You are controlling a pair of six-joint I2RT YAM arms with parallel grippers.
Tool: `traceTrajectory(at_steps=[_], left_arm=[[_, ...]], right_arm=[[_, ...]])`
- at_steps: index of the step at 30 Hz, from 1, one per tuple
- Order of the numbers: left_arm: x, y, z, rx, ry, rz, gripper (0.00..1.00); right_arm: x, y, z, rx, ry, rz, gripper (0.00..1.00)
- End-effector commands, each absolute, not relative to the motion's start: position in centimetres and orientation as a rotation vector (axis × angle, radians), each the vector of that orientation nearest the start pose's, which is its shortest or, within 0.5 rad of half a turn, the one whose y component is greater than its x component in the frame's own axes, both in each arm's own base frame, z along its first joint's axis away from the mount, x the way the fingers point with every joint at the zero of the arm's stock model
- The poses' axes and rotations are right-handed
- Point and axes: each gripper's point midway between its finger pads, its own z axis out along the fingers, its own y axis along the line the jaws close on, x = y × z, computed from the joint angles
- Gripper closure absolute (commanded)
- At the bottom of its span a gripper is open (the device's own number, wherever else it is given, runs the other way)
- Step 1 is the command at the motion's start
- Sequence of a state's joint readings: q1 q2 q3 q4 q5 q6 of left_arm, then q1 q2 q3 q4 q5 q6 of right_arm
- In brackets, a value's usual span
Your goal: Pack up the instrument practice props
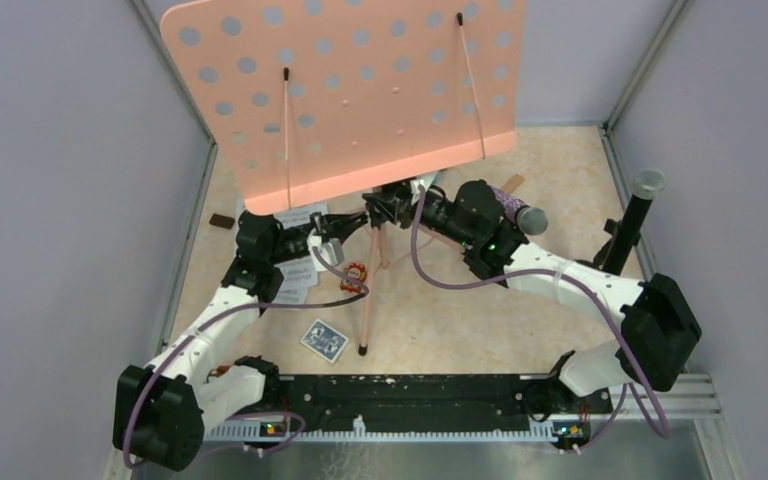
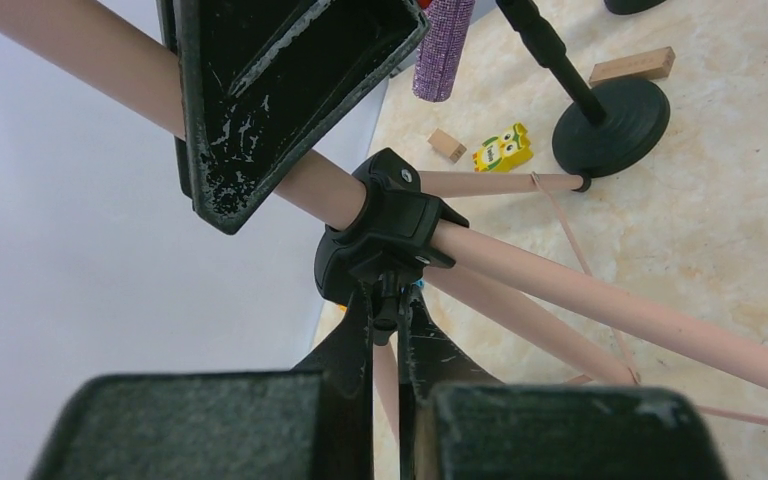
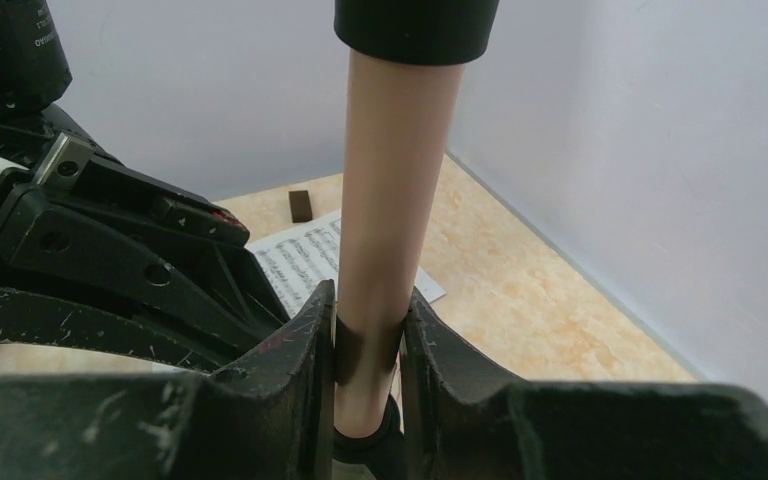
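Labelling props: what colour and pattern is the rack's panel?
Salmon pink panel with round holes; top view.

Bright, even, diffuse light, faint soft shadows; left claw (image 2: pixel 387 330) and right claw (image 3: pixel 368 322) blurred up close

Robot lab test cell: plain lilac partition walls (image 1: pixel 50 180), aluminium frame posts (image 1: pixel 188 235), marble-print tabletop (image 1: pixel 480 320)

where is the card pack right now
In the top view the card pack lies flat on the table, left of centre, between the left arm and the tip of the stand's nearest leg.
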State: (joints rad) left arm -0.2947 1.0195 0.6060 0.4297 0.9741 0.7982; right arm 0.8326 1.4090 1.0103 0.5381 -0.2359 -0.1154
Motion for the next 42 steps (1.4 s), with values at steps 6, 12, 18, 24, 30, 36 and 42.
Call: traceTrajectory(at_steps=[6, 12, 18, 24, 30, 36, 42], left_arm=[[27.1, -22.2, 27.6, 1.304, 0.87, -0.475, 1.0], [26.5, -22.2, 28.1, 1.061, 1.06, -0.707, 1.0], [26.8, -20.9, 27.7, 0.707, 1.249, -0.846, 1.0], [28.9, -20.1, 26.8, 0.363, 1.549, -0.98, 1.0], [28.6, -21.3, 27.0, 0.197, 1.624, -1.19, 1.0], [28.5, -21.9, 25.7, -0.047, 1.78, -1.375, 1.0], [28.4, -21.3, 24.1, -0.476, 1.806, -1.569, 1.0]], right_arm=[[30.2, 36.2, 25.3, -0.985, 1.422, 0.644, 1.0], [30.2, 36.2, 25.3, -0.983, 1.424, 0.649, 1.0], [30.2, 36.3, 25.0, -0.983, 1.428, 0.653, 1.0], [30.1, 36.3, 25.0, -0.978, 1.433, 0.663, 1.0], [29.9, 36.4, 25.1, -0.971, 1.438, 0.678, 1.0], [29.8, 36.1, 24.7, -0.974, 1.449, 0.672, 1.0], [29.7, 36.1, 24.4, -0.977, 1.455, 0.676, 1.0]])
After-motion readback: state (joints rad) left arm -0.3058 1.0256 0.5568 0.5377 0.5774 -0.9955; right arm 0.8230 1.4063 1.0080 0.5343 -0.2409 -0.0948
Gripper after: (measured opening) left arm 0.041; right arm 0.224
